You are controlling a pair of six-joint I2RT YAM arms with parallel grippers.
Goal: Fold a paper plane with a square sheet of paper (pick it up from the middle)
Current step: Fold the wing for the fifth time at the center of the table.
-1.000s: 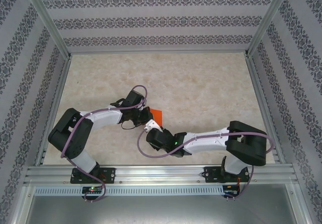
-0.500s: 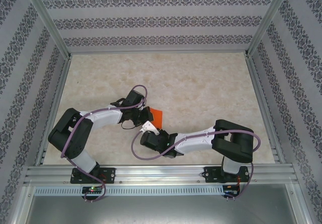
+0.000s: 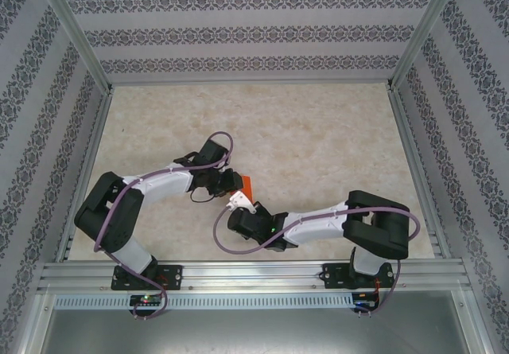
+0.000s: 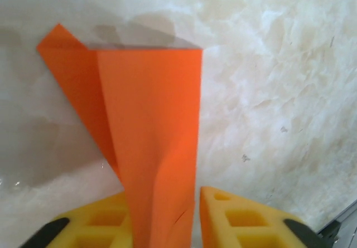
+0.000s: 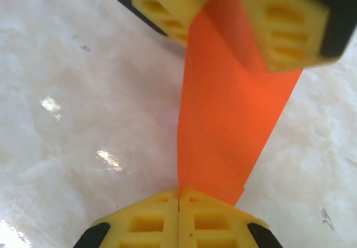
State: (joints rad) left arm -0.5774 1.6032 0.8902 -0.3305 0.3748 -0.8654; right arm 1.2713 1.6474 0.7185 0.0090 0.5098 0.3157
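Right tool [image 5: 178, 195] clenched on narrow folded bright orange paper sheet [image 5: 234, 120] over pale marbled worktop [image 5: 83, 92]; left tool [image 4: 165, 203] released around it, prob. mid-handover.

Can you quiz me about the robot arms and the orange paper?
1. True or false: the paper is blue.
2. Pick one: which is pinched shut on the paper, A the left tool or B the right tool?
3. Fill in: the fingers on both tools are coloured ____.
Key: 1 false; 2 B; 3 yellow.
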